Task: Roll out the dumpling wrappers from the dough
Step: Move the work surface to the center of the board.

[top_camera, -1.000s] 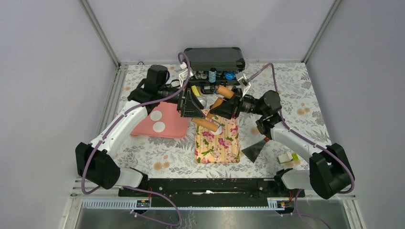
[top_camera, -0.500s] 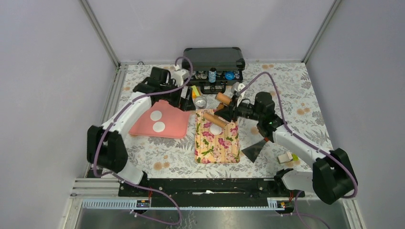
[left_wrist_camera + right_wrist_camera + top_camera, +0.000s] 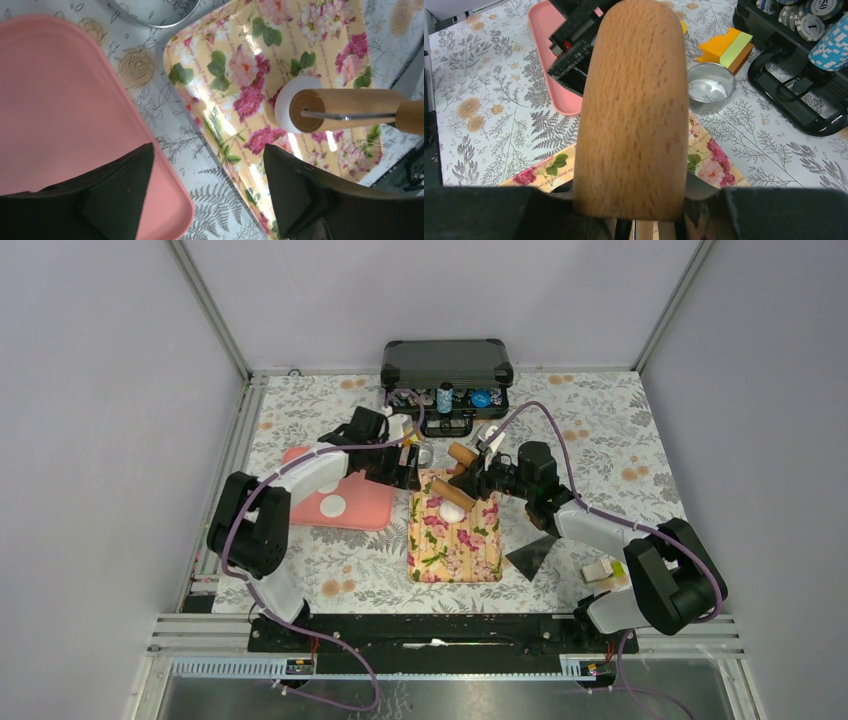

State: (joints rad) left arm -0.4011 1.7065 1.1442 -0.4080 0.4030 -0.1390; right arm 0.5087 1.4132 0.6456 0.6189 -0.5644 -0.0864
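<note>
Board (image 3: 455, 552): dough (image 3: 452, 511) beneath pin (image 3: 445, 496) in right gripper (image 3: 472, 480)

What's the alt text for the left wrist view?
A wooden rolling pin, seen end-on, overlaps a white dough lump on the floral tray. The open, empty left gripper frames the bottom edge; pink tray at left, silver tin rim at top.

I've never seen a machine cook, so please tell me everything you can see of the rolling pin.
The rolling pin has a handle between two cylinders of pale brown wood with visible grain and flat round ends. The right tool is closed on it, holding it slanted above the flowered tray. Its lower end sits over a white lump of dough; whether the two actually touch is unclear.
</note>
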